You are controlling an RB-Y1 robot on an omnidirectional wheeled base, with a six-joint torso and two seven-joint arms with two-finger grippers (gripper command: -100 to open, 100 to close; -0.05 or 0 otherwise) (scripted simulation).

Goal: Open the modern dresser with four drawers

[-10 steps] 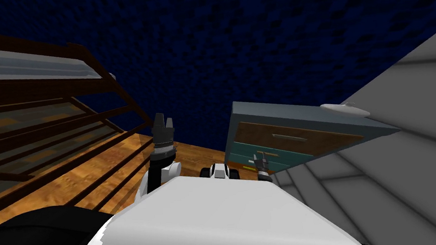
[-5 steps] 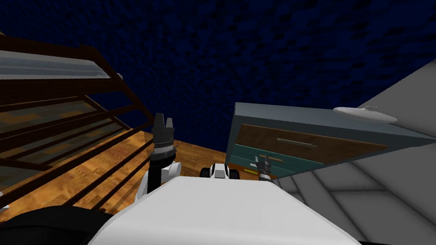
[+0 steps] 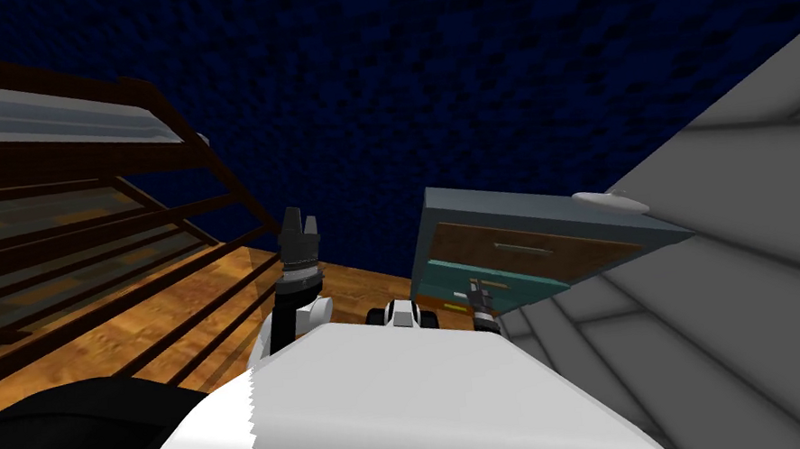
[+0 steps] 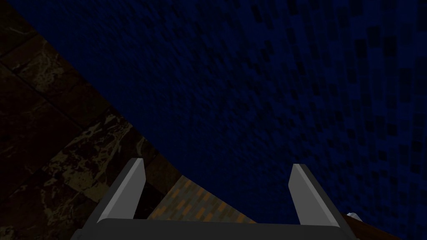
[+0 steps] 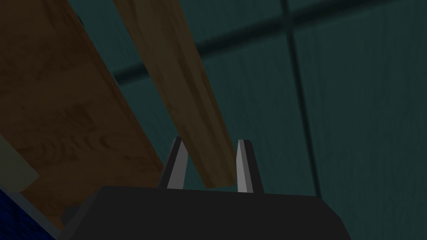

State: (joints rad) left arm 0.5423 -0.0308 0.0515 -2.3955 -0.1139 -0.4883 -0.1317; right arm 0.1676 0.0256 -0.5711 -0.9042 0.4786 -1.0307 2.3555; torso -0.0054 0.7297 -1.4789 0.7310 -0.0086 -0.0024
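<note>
The fingers of my right gripper [image 5: 209, 143] pinch, snugly I think, the wooden handle [image 5: 173, 75] of a teal drawer [image 5: 354, 125] on the dresser [image 3: 524, 215] against the blue wall [image 3: 466, 67], so I'd pull straight back and level, avoiding twist.

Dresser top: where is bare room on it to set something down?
The dresser top is bare from its left corner to the white object at its right end. The teal drawer front is crowded: the right end effector grips the wooden handle there.
</note>
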